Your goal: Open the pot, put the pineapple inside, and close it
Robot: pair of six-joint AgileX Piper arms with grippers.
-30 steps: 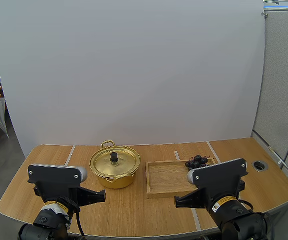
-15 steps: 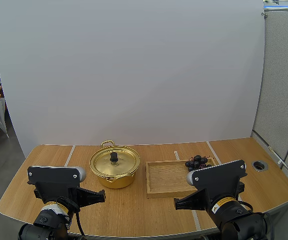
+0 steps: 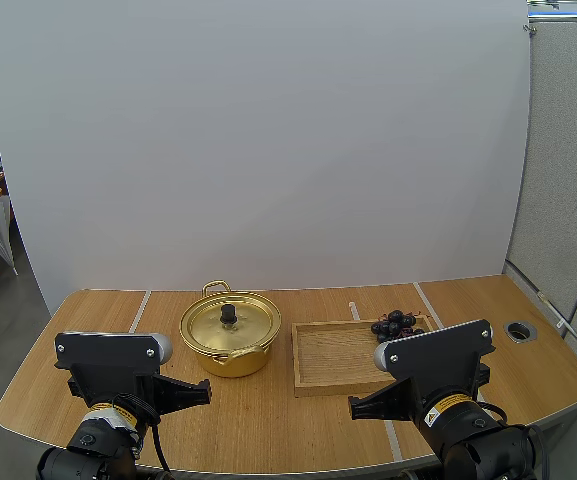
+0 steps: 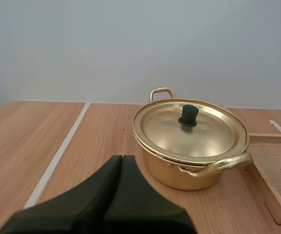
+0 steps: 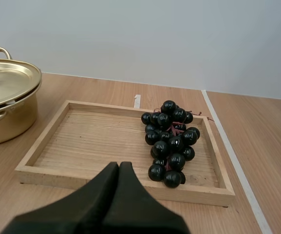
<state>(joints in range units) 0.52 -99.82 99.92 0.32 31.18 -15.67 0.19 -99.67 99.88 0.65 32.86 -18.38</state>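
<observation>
On the wooden table [image 3: 268, 410], the lidded pot [image 3: 232, 361] stands beside the tray [image 3: 330, 358].

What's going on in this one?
Nothing is being handled now. The left hand, shut on nothing, hangs near the gold pot, whose lid is on. The right hand, also shut, hangs in front of the wooden tray, where a bunch of dark grapes lies. The pot and tray sit side by side on the table.
</observation>
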